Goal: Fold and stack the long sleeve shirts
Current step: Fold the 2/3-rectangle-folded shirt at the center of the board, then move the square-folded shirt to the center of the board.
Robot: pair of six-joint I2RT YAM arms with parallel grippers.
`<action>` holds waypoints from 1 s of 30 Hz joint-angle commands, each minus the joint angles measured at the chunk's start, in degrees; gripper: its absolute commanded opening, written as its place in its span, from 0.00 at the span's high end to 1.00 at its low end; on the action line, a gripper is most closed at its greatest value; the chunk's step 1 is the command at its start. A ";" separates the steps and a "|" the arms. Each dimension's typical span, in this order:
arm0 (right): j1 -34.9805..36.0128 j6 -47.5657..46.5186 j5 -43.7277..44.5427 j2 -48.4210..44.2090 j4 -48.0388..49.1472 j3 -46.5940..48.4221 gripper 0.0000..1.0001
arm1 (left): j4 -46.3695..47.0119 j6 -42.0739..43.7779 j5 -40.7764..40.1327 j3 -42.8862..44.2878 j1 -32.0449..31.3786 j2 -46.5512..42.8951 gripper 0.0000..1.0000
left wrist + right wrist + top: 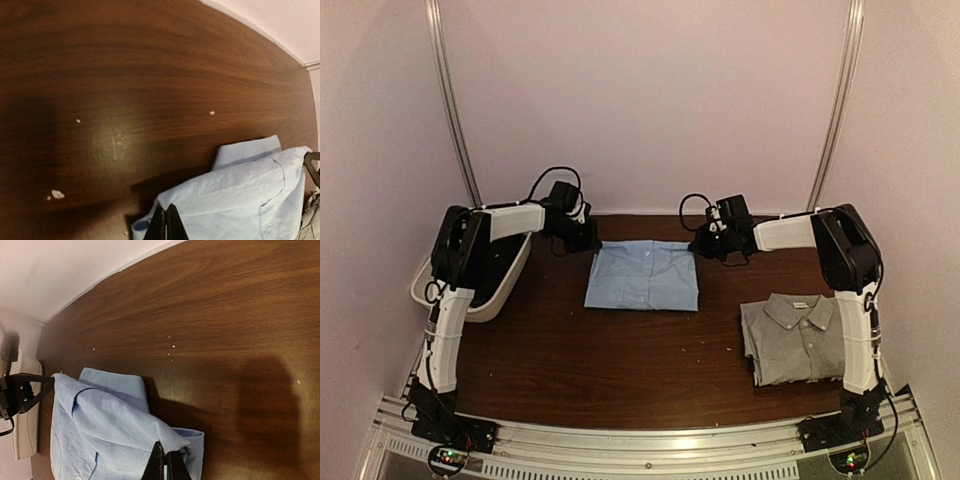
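I see a dark wooden table boxed in by plain pale walls, two metal rails rising from its far corners. A white tub sits at its left edge; white crumbs dot the wood.

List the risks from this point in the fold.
1. Left claw and right claw each pinch only a far corner of the light blue shirt; the cloth may slip free.
2. Uneven pulls could skew or open its fold.
3. The grey shirt lies close by the right arm; a swing might ruffle it.
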 commanded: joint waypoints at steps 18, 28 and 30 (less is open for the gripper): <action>3.16 -2.20 2.74 -20.53 3.31 -28.37 1.00 | 16.87 -5.56 0.23 -39.74 -2.91 -26.65 1.00; 6.42 -2.53 7.06 -25.37 0.84 -27.38 1.00 | 14.02 -5.65 -8.30 -48.86 -2.36 -31.39 1.00; 6.38 -3.86 7.52 -23.45 0.50 -24.32 0.98 | 14.27 -5.67 -10.43 -49.09 -2.12 -29.81 1.00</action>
